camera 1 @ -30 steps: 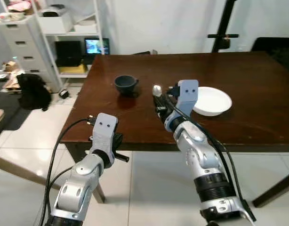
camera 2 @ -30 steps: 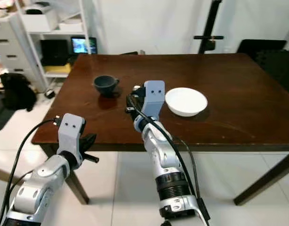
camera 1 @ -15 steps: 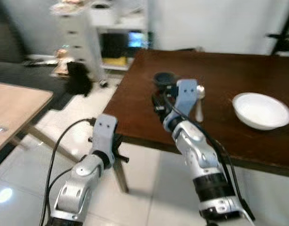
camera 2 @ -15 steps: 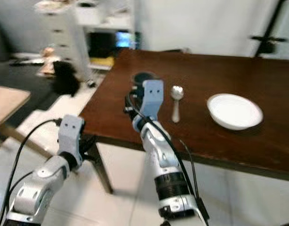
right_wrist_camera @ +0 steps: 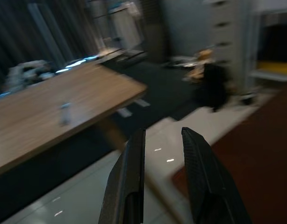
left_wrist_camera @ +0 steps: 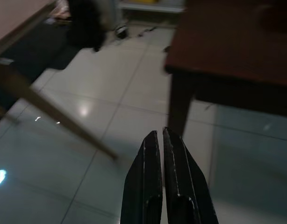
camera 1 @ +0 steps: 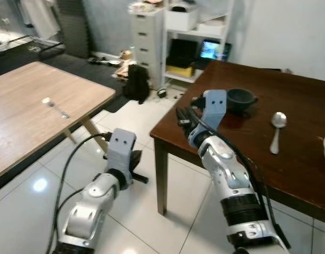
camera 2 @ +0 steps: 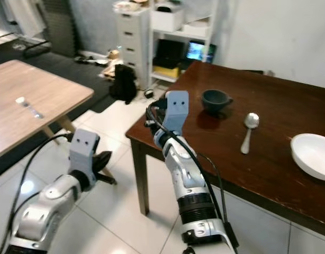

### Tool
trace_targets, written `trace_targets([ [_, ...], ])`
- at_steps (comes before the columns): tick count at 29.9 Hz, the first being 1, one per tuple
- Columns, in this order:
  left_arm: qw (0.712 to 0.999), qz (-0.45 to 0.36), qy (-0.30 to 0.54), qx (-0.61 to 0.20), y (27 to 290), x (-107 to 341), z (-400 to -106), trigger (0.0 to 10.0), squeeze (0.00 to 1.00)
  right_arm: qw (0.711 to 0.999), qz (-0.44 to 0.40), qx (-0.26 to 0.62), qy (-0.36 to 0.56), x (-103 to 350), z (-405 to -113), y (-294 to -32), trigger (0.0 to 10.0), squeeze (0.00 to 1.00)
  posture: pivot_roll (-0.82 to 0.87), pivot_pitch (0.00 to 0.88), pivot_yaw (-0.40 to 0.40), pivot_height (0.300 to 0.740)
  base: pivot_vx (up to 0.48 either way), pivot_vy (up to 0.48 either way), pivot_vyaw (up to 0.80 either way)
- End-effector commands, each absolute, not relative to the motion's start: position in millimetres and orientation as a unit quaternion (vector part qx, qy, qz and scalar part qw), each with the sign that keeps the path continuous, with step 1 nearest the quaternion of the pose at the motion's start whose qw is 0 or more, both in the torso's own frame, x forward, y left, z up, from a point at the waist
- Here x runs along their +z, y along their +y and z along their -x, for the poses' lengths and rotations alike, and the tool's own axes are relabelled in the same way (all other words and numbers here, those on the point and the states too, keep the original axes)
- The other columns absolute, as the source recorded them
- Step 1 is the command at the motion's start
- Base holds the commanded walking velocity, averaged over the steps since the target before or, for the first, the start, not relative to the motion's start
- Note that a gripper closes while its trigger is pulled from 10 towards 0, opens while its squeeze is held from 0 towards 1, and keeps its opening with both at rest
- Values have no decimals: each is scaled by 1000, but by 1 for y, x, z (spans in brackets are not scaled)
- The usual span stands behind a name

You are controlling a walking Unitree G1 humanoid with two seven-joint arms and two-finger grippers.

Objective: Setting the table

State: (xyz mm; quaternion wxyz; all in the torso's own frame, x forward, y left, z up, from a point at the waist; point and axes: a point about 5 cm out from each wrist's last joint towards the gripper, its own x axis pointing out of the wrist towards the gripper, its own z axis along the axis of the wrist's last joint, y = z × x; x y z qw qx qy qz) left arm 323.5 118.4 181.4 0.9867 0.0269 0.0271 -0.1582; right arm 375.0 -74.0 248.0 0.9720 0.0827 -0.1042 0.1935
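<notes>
1. Far left there's a light wooden table [camera 1: 25, 111] with a fork [camera 1: 55, 108] lying flat on top, well apart from everything else. My guess is that's the next pickup, since the dark table has no fork.

2. The left gripper [left_wrist_camera: 163, 140] hangs low over the tiled floor [camera 1: 168, 211] between the two tables, its black fingers pressed together and holding nothing. I'd leave it down there until the robot is squared up to the light table (no point reaching early).

3. The right gripper [right_wrist_camera: 163, 137] is raised at the near corner of the dark table [camera 1: 305, 164], fingers parted a little, nothing between them. In its wrist view the light table and a small blurry thing on it are ahead, probably the fork, but too smeared to say.

4. On the dark table, going right: a dark cup [camera 1: 241, 98] towards the back, then a spoon [camera 1: 276, 130] lying bowl-end away from the robot, then a white bowl [camera 2: 314, 155] near the right edge. All apart from each other.

5. To do this step well: walk up close to the light table first, then come down on the fork's handle from above. A flat fork on a flat top is fiddly, so the fingers need to straddle the handle crosswise and close slowly.
</notes>
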Motion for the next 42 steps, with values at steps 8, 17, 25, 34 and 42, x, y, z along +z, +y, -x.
trace_targets([
  [8, 986, -28, 42, -160, 117, 174, -322, 10000, 0, 973, -81, 197, -92, 241, -374, -71, 10000, 0, -13, 93, 128, 740, 0, 0, 791],
  [17, 986, -27, 44, -159, 117, 174, -322, 10000, 0, 973, -81, 197, -92, 241, -374, -71, 10000, 0, -14, 97, 127, 740, 0, 0, 794],
  [25, 986, -26, 45, -159, 117, 174, -322, 10000, 0, 973, -81, 197, -92, 242, -374, -71, 10000, 0, -14, 99, 127, 740, 0, 0, 794],
  [34, 986, -27, 46, -159, 117, 173, -322, 10000, 0, 973, -81, 197, -92, 242, -374, -71, 10000, 0, -15, 100, 127, 740, 0, 0, 792],
  [42, 986, -21, 45, -158, 117, 174, -322, 10000, 0, 973, -81, 196, -92, 242, -374, -71, 10000, 0, -16, 102, 126, 740, 0, 0, 787],
])
